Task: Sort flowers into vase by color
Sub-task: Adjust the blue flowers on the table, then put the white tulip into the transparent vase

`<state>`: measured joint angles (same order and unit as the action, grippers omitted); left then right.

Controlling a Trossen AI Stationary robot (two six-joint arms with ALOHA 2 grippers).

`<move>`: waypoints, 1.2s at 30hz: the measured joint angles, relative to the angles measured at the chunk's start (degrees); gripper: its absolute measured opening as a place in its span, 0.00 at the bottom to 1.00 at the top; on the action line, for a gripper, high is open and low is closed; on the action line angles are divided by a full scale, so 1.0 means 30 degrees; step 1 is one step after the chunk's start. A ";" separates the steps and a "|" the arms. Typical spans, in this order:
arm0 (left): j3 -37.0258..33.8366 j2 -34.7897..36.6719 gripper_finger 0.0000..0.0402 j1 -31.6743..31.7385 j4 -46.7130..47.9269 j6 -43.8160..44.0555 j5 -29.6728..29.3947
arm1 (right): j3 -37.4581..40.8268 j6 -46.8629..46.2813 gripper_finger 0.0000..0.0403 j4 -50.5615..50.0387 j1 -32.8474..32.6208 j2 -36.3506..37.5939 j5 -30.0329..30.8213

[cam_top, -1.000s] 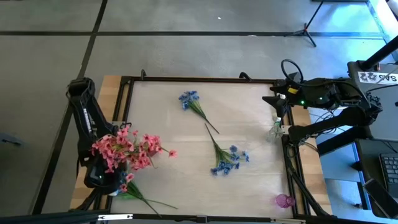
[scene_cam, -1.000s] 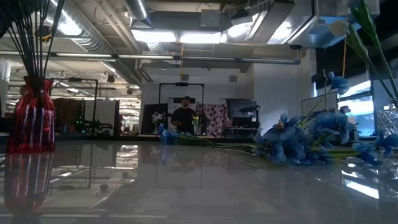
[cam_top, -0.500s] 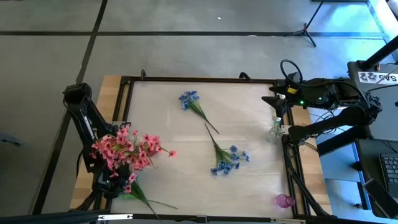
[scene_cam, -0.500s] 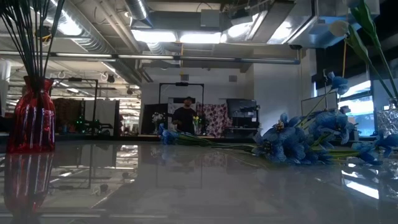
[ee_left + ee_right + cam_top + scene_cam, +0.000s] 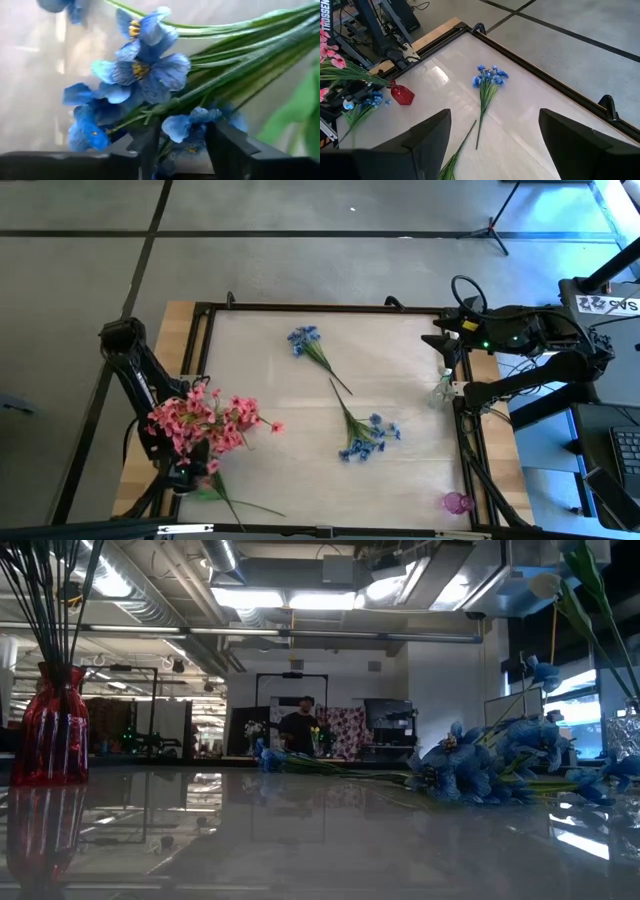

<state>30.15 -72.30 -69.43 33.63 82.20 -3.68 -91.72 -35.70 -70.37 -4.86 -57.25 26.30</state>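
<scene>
A bunch of pink flowers (image 5: 205, 425) stands in a red vase (image 5: 402, 94) at the table's near-left. My left gripper (image 5: 182, 473) is just near of it, under the pink blooms, closing on a blue sprig (image 5: 145, 70). Two more blue sprigs lie flat on the table: one far-centre (image 5: 305, 340) and one mid-right (image 5: 368, 437). My right gripper (image 5: 495, 155) waits open over the table's right edge (image 5: 447, 345) and touches nothing. My left gripper is closing on the blue sprig between its two fingers (image 5: 150, 147) at the bloom end, where the green stems gather below the flowers (image 5: 175, 107). The fingers lie across the stems. The leafy stem end (image 5: 225, 495) sticks out toward the near edge; whether it rests on the table I cannot tell.
A clear glass vase (image 5: 443, 388) stands at the right edge, and a small pink vase (image 5: 457, 502) sits at the near-right corner. A black frame (image 5: 320, 308) rims the table. A person (image 5: 297, 725) stands in the room beyond the far edge.
My left arm's elbow has swung toward the table's left edge, and its gripper has shifted slightly toward the near edge beneath the pink bunch. The near-left sprig's leafy end has moved a little with it. My right arm has kept still.
</scene>
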 joint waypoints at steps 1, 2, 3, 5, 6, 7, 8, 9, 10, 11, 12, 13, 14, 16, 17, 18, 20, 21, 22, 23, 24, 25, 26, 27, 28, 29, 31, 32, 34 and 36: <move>-0.0007 0.0094 0.34 0.0173 0.0360 -0.0047 0.0118 | 0.0000 0.0000 0.75 -0.0007 0.0000 0.0000 0.0000; -0.0021 0.0195 0.31 0.0373 0.0747 -0.0173 0.0217 | 0.0000 0.0000 0.75 0.0000 0.0000 0.0000 0.0000; -0.0036 0.0340 0.28 0.0597 0.1159 -0.0387 0.0279 | 0.0000 0.0000 0.75 0.0000 0.0000 0.0000 0.0000; -0.0038 0.0663 0.22 0.1009 0.2246 -0.0599 0.0254 | 0.0000 0.0000 0.75 0.0003 0.0000 0.0000 0.0000; -0.0045 0.0820 0.19 0.1173 0.2805 -0.0626 0.0179 | 0.0000 -0.0004 0.75 0.0000 0.0000 0.0000 -0.0004; -0.0065 0.1035 0.17 0.1314 0.3330 -0.0783 0.0103 | 0.0000 0.0000 0.75 0.0000 0.0000 0.0000 0.0000; -0.0066 0.1264 0.15 0.1415 0.3856 -0.1023 0.0067 | 0.0000 -0.0002 0.75 0.0000 0.0000 0.0000 0.0000; -0.0066 0.1494 0.13 0.1500 0.4366 -0.1139 0.0058 | 0.0000 -0.0001 0.75 0.0007 0.0000 0.0000 0.0000; -0.0066 0.1721 0.11 0.1587 0.4979 -0.1239 0.0036 | 0.0000 -0.0004 0.75 0.0004 0.0001 0.0000 -0.0001; -0.0066 0.1938 0.09 0.1679 0.5625 -0.1326 -0.0026 | 0.0000 0.0000 0.75 0.0008 0.0000 0.0000 0.0000; -0.0071 0.2158 0.08 0.1758 0.6240 -0.1437 -0.0069 | 0.0000 -0.0007 0.75 0.0001 0.0000 0.0000 0.0000; -0.0073 0.2357 0.07 0.1832 0.6757 -0.1460 -0.0102 | 0.0000 -0.0007 0.75 0.0001 0.0000 0.0000 0.0000; -0.0073 0.2578 0.06 0.1897 0.7287 -0.1455 -0.0177 | 0.0000 -0.0060 0.75 0.0000 0.0000 0.0000 0.0000; -0.0095 0.3035 0.04 0.2005 0.7390 -0.1526 -0.0328 | 0.0000 -0.0220 0.75 0.0008 0.0000 0.0000 -0.0004; -0.0095 0.3243 0.04 0.2052 0.7387 -0.1505 -0.0447 | 0.0000 -0.0347 0.75 0.0000 0.0000 0.0000 -0.0007; -0.0095 0.3444 0.03 0.2123 0.7387 -0.1470 -0.0508 | 0.0000 -0.0446 0.75 -0.0001 0.0005 0.0000 -0.0007; -0.0095 0.3747 0.03 0.2335 0.7380 -0.1231 -0.0557 | 0.0000 -0.0466 0.75 0.0000 0.0000 0.0000 -0.0074; -0.0095 0.3903 0.03 0.2426 0.7380 -0.1003 -0.0545 | 0.0000 -0.0466 0.75 0.0000 0.0007 0.0000 -0.0121; -0.0095 0.4105 0.04 0.2502 0.7380 -0.0835 -0.0429 | 0.0000 -0.0466 0.75 0.0000 0.0000 0.0000 -0.0137; -0.0095 0.4342 0.05 0.2564 0.7380 -0.0692 -0.0098 | 0.0000 -0.0466 0.75 0.0000 0.0000 0.0000 -0.0141; -0.0095 0.4618 0.07 0.2627 0.7380 -0.0632 0.0300 | 0.0000 -0.0459 0.75 0.0000 0.0000 0.0000 -0.0138; -0.0092 0.4948 0.09 0.2702 0.7382 -0.0517 0.0695 | 0.0000 -0.0452 0.75 0.0000 0.0000 0.0000 -0.0136; -0.0040 0.5273 0.11 0.2787 0.7413 -0.0423 0.1065 | 0.0000 -0.0444 0.75 0.0000 0.0000 0.0000 -0.0134; 0.0093 0.5610 0.14 0.2881 0.7508 -0.0229 0.1345 | 0.0000 -0.0444 0.75 -0.0003 0.0000 0.0000 -0.0134; 0.0280 0.5979 0.16 0.2944 0.7619 -0.0014 0.1420 | 0.0000 -0.0444 0.75 0.0000 0.0002 0.0000 -0.0137; 0.0482 0.6374 0.19 0.2993 0.7621 0.0137 0.1408 | 0.0000 -0.0444 0.75 0.0000 0.0001 0.0000 -0.0137; 0.0805 0.6963 0.25 0.3060 0.7397 0.0544 0.1167 | 0.0000 -0.0448 0.75 -0.0003 0.0003 0.0000 -0.0131; 0.0918 0.7156 0.28 0.3070 0.7062 0.0552 0.1206 | 0.0000 -0.0448 0.75 -0.0003 0.0000 0.0000 -0.0138; 0.0940 0.7250 0.33 0.3007 0.5715 0.0019 0.1950 | 0.0000 -0.0449 0.75 -0.0007 0.0000 0.0000 -0.0138; 0.0940 0.6945 0.35 0.2673 0.4112 -0.0881 0.2546 | 0.0000 -0.0444 0.75 -0.0014 0.0002 0.0000 -0.0138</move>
<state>32.97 -51.47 -61.41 45.96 79.56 3.96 -91.72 -37.04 -70.41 -4.86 -57.25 25.89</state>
